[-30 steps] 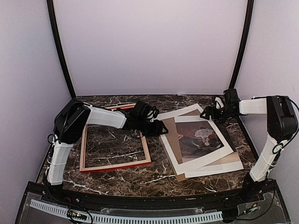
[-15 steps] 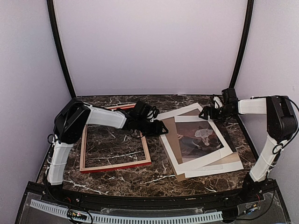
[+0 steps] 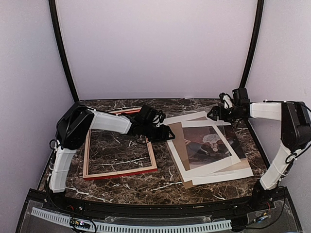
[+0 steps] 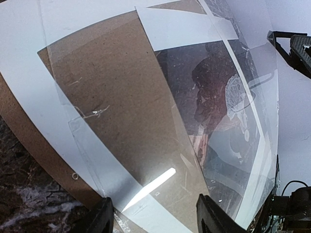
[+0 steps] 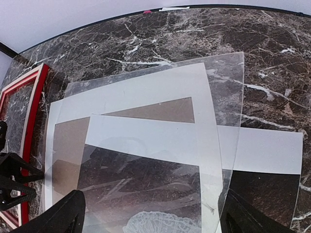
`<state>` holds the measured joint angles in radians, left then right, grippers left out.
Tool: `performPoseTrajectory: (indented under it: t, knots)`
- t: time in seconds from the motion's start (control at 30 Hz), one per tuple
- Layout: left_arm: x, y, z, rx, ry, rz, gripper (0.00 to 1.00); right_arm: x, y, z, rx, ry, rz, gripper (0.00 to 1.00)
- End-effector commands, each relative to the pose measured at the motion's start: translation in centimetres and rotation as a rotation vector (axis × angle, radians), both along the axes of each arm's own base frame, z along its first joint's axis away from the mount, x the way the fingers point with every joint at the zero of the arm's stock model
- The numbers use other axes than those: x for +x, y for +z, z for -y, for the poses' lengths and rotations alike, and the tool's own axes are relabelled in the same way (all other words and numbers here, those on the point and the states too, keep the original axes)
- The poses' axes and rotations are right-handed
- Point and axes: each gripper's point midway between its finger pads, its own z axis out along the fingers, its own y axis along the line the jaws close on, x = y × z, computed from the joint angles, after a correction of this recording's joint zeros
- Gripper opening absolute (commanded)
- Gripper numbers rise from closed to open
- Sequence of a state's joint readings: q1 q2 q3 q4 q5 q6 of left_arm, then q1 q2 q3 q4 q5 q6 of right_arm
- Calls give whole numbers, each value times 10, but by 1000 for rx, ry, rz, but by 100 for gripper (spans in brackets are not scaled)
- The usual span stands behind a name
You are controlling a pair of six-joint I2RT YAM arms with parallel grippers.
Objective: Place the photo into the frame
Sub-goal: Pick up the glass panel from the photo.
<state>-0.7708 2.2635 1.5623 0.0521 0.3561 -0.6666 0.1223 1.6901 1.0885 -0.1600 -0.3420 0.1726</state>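
barely begun: photo (image 3: 209, 145) lying under a clear sheet (image 5: 223, 73) by the tabletop's (image 3: 160, 187) right edge, frame (image 3: 119, 172) empty at the left, left gripper (image 3: 168, 134) partly open and right gripper (image 3: 212, 114) spread wide, holding nothing.

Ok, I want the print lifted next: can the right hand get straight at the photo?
Probably not: the clear sheet lies over the photo, so the open right hand above it would touch plastic first.
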Motion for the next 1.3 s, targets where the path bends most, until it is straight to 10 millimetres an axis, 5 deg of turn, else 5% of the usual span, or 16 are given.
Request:
performPoseTrajectory:
  t: [0.0, 0.37, 0.57, 0.9, 1.1, 1.27]
  knots:
    - [-28, -48, -23, 131, 2, -133, 61, 2, 21, -16, 61, 64, 50, 94]
    - [-28, -40, -19, 90, 4, -127, 61, -49, 15, -28, 212, 119, -90, 78]
    - [-28, -38, -21, 82, 14, -127, 61, -59, 9, -12, 227, 96, -122, 74]
    - [-30, -33, -23, 53, 45, -131, 61, -90, 8, -19, 363, 134, -156, 60]
    - [-31, -31, -24, 41, 51, -133, 61, -90, 6, -11, 377, 95, -159, 39]
    - [-27, -5, -24, 22, 41, -68, 61, -79, 22, 8, 363, 30, -132, 23]
